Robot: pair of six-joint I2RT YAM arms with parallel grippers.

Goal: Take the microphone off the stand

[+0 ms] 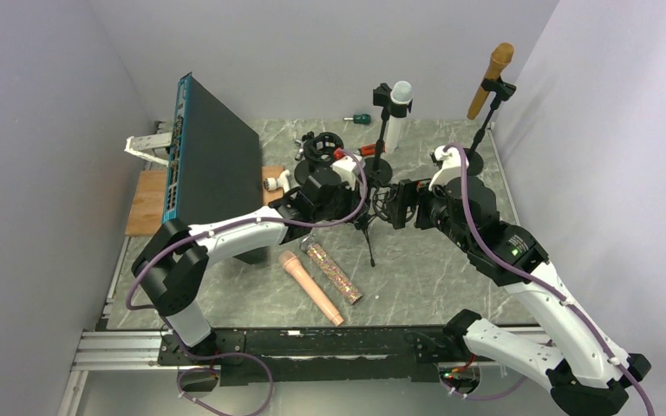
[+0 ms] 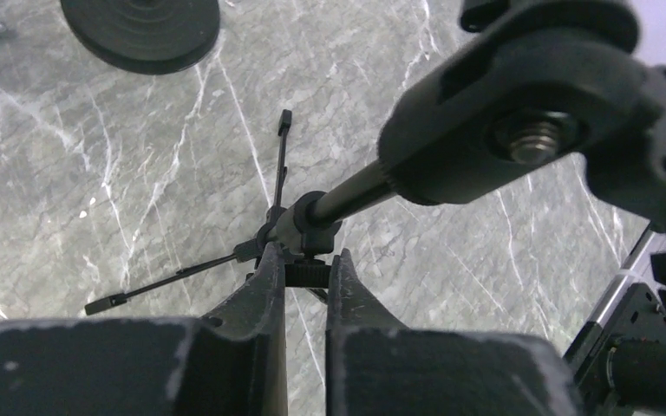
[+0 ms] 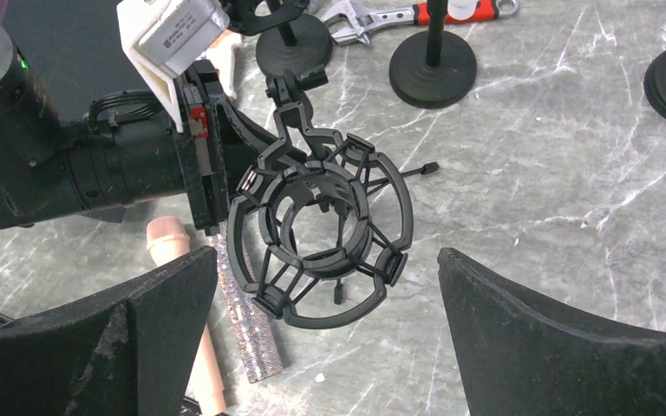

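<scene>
The table (image 2: 139,173) looked like polished grey stone, veined white, with a soft sheen. The left gripper (image 2: 305,260) had matt black fingers (image 2: 243,347), scuffed pale along their edges. The tripod stand (image 2: 347,192) was smooth black metal, and its bare steel screw (image 2: 533,139) was shiny. The shock mount (image 3: 293,113) read as satin black plastic. At lower centre of the top view lay a smooth, matt pink microphone (image 1: 312,288) beside a glittery microphone (image 1: 334,271). The board (image 1: 146,201) at left was bare wood.
</scene>
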